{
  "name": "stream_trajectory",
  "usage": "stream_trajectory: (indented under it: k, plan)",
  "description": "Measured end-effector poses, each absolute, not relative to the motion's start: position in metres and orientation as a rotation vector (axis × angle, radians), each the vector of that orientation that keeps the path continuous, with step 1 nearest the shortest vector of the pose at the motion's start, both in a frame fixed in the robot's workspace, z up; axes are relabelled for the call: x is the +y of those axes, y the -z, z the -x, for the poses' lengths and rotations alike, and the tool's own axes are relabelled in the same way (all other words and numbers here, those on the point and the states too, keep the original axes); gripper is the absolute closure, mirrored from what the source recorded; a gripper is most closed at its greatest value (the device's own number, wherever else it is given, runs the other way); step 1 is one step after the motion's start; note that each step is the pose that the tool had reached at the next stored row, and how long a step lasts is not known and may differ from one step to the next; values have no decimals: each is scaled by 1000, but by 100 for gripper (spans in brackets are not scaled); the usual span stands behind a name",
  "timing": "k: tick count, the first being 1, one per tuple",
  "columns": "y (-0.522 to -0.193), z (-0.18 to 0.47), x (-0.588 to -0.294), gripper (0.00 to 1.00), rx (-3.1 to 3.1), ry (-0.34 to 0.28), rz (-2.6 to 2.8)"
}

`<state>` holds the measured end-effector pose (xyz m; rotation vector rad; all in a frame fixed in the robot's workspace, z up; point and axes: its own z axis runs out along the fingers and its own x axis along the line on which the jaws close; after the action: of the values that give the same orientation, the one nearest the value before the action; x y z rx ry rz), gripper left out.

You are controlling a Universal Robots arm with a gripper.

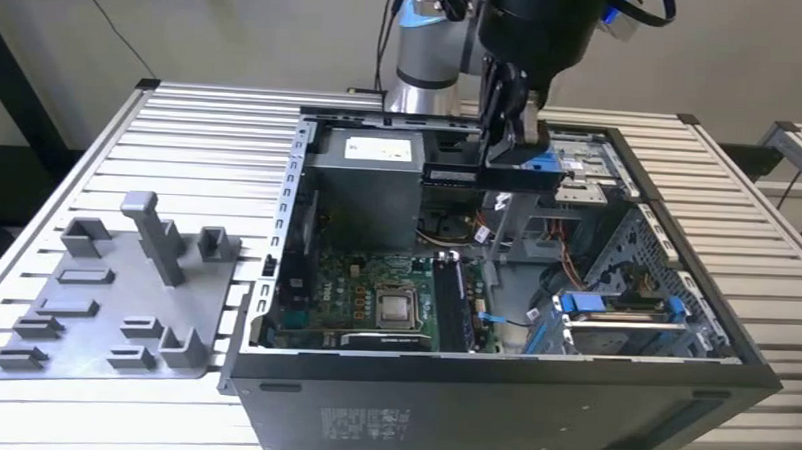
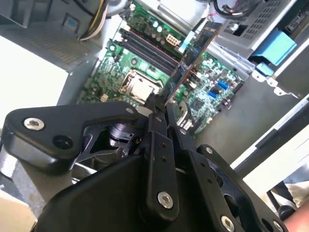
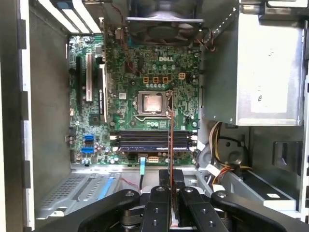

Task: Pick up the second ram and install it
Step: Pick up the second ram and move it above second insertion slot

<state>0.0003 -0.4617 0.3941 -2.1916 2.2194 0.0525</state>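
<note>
Currently claw (image 2: 161, 104) is clamping the second ram (image 2: 192, 55), holding it crosswise above memory slots (image 3: 145, 136); probably needing turning lengthwise, level.

We log a table (image 1: 177, 127) built of pale metal slats with narrow gaps between them. Two things rest directly on it. A grey moulded tray (image 1: 105, 315) with upright posts lies flat toward the exterior view's left, near the front edge. Just beside it, toward the exterior view's right, an open computer case (image 1: 502, 409) lies on its side across the table's middle. Whether tray and case touch, we cannot tell.
</note>
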Motion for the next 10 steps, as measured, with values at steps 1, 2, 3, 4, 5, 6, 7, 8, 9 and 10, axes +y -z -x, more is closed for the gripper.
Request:
stream_trajectory:
  k: [1, 2, 3, 4, 5, 6, 7, 8, 9, 10]
  plan:
    - [-394, 0, -461, 86, 2215, -47, 2188]
    - [-394, 0, -461, 86, 2209, -43, 2182]
    - [-394, 0, -461, 86, 2203, -45, 2176]
    - [-394, 0, -461, 86, 2200, -49, 2174]
    - [-394, 0, -461, 86, 2199, -53, 2172]
    - [-394, 0, -461, 86, 2197, -56, 2170]
    - [-394, 0, -461, 86, 2196, -59, 2169]
    - [-394, 0, -461, 86, 2196, -60, 2168]
    - [-394, 0, -461, 86, 2196, -60, 2167]
    - [-394, 0, -461, 86, 2197, -60, 2166]
